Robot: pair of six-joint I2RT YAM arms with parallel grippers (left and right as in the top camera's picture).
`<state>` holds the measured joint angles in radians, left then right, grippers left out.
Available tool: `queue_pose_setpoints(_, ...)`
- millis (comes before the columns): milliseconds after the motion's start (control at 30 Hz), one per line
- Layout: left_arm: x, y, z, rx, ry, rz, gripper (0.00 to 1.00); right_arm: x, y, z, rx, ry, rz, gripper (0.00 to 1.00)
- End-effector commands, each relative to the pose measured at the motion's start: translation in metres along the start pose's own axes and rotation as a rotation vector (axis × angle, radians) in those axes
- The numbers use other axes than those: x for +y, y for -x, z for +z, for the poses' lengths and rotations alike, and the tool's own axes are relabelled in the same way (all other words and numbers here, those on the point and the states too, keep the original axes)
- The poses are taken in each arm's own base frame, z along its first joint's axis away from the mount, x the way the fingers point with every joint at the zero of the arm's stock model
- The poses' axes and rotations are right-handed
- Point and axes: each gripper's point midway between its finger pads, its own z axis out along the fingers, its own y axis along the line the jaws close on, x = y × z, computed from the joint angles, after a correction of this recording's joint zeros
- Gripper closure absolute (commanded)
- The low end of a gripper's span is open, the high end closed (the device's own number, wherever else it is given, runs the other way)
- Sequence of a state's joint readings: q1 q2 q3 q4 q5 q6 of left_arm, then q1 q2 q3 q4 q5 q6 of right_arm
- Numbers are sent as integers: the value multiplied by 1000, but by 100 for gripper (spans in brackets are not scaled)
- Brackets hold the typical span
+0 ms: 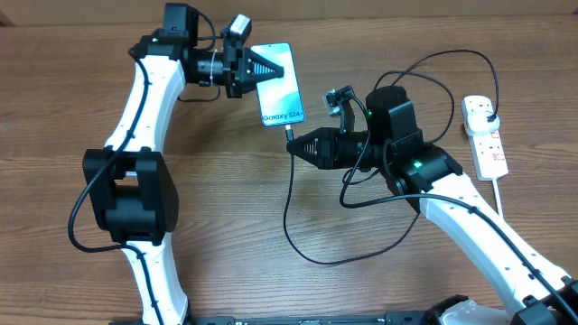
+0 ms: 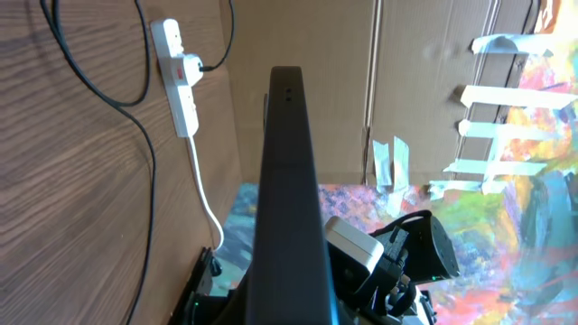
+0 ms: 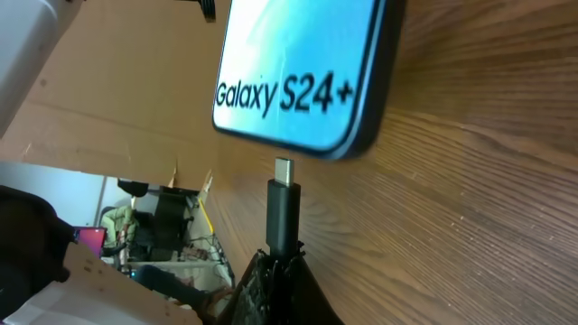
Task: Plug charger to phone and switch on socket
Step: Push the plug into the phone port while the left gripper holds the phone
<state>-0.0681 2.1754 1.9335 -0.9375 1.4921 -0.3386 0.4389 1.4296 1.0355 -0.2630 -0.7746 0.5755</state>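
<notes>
Two grippers each hold one thing. The right gripper (image 1: 294, 143) is closed tight on the charger (image 1: 289, 212), pinching the black part just behind its small metal tip (image 3: 284, 170). That tip points at the near end of the phone (image 1: 284, 95). It is very near but not touching, and the right wrist view shows a thin gap between them. The left gripper (image 1: 274, 67) is closed on the phone, gripping one long side near its far end. The phone's screen is lit light blue and faces up, with the black words "Galaxy S24+" at the end by the tip. In the left wrist view the phone shows edge-on as a dark strip. From the right gripper the charger's thin black wire makes a big loop on the table (image 1: 226, 235), then passes under the right arm (image 1: 470, 203) to the socket (image 1: 488, 149). The socket lies at the far right of the table, well apart from the phone. The charger's white plug (image 1: 489, 110) sits in it. A thick white cord (image 1: 498, 188) runs from the socket's near end. The socket has red marks, but they are too small to tell if it is on.
</notes>
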Motion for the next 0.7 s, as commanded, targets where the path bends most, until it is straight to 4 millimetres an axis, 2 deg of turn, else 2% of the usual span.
queue_pose_setpoints(0, -17, -1, -3, 9, -43, 28, 96, 9, 1, -5, -9, 20, -26, 96)
queue_pose_setpoints(667, -17, -3, 1, 17, -41, 35, 96, 12, 5, -6, -23, 30, -42, 96)
